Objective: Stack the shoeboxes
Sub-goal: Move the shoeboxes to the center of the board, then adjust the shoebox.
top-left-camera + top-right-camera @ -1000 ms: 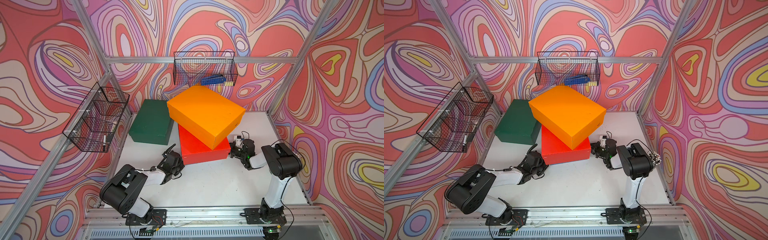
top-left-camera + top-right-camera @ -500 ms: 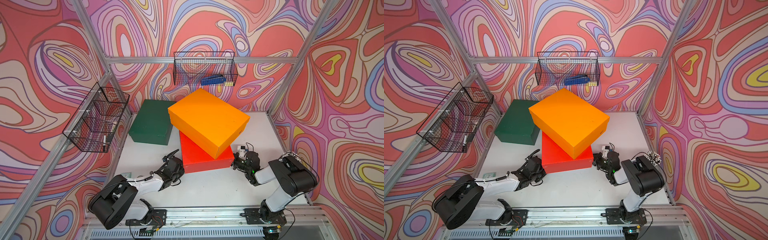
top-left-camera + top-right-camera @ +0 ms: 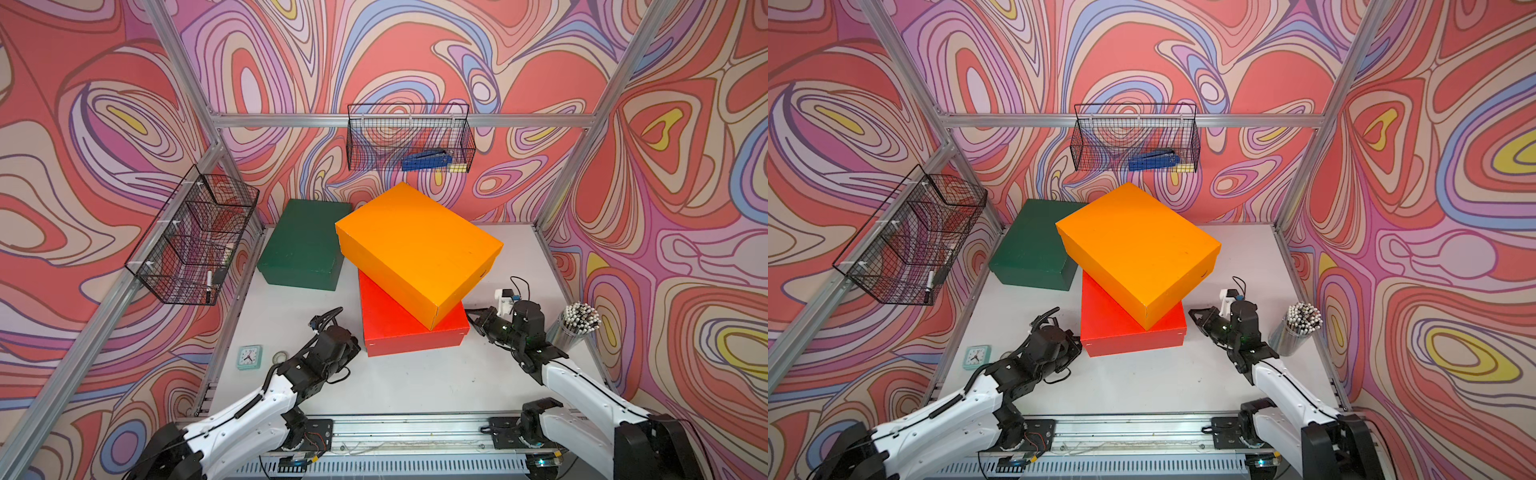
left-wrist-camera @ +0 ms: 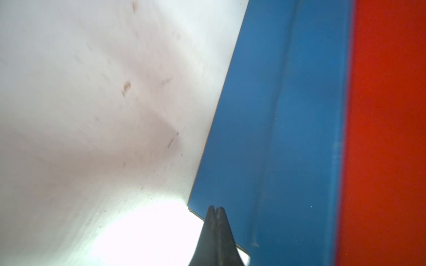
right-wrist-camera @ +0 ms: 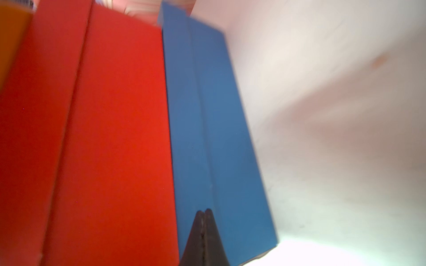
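**Desk:** What do the top views give you?

**Me:** I see the orange box point(image 3: 419, 253) lying skewed on the red box point(image 3: 399, 328), one corner jutting past the red edge toward the right gripper point(image 3: 471, 316). The green box point(image 3: 301, 241) stands on the table point(image 3: 415, 386) beside that stack, at the back left. The left gripper point(image 3: 1077, 345) sits low at the red box's near left corner (its tips are mostly hidden behind its own wrist there).

**Desk:** Left wrist?

**Me:** The jaws are pinched together on nothing. They point at a corner of a blue box point(image 4: 276, 115), which lies between the table and the red one. I can't tell whether they touch it.

**Desk:** And the right wrist?

**Me:** Much the same: jaws pressed tight, empty, aimed at the blue box's side. I see blue lowest on the table, red on it, and a sliver of orange beyond the red. The picture is blurred, so I can't judge contact here either.
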Available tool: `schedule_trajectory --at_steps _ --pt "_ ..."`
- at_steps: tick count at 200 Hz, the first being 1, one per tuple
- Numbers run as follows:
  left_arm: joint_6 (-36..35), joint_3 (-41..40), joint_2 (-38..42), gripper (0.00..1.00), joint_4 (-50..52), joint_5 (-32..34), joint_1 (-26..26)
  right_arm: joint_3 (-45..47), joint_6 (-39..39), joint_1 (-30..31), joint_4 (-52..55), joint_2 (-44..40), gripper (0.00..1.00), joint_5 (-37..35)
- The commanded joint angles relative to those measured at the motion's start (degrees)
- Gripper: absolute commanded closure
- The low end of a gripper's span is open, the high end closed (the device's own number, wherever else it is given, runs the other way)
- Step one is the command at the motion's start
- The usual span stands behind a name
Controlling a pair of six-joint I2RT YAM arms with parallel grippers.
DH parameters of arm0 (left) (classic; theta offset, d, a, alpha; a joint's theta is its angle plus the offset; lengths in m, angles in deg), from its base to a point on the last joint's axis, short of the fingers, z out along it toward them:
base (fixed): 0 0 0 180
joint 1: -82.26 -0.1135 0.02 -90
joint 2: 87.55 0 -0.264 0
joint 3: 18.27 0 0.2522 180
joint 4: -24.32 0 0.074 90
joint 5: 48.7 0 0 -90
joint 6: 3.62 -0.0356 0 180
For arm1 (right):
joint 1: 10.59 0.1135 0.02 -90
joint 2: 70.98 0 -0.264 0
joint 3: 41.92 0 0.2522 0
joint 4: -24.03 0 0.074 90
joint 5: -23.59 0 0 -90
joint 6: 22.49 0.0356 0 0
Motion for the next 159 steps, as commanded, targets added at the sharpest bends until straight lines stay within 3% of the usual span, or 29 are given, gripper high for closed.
schedule_trajectory --at_steps 1,33,58,117,159 --pt "-5.4 5.9 5.6 1.00 15.3 7.0 -2.2 -4.6 -6.9 -4.3 14.5 1.0 1.00 -2.7" --pt "-11.5 13.1 8.8 1.00 19.9 2.1 -10.1 -12.5 -8.8 -12.3 13.6 7.0 1.00 1.9" --pt "-14.5 18.4 6.4 1.00 19.9 0.7 -11.2 -20.6 -10.0 -16.9 12.8 10.5 1.00 3.5" --pt "-20.9 33.9 -6.6 1.00 17.6 -5.1 -11.4 -37.3 -14.8 -17.3 12.9 17.3 1.00 11.0" --pt "-22.9 40.1 -11.9 1.00 16.7 -6.2 -12.0 -36.3 -13.6 -15.1 9.9 15.4 1.00 18.3"
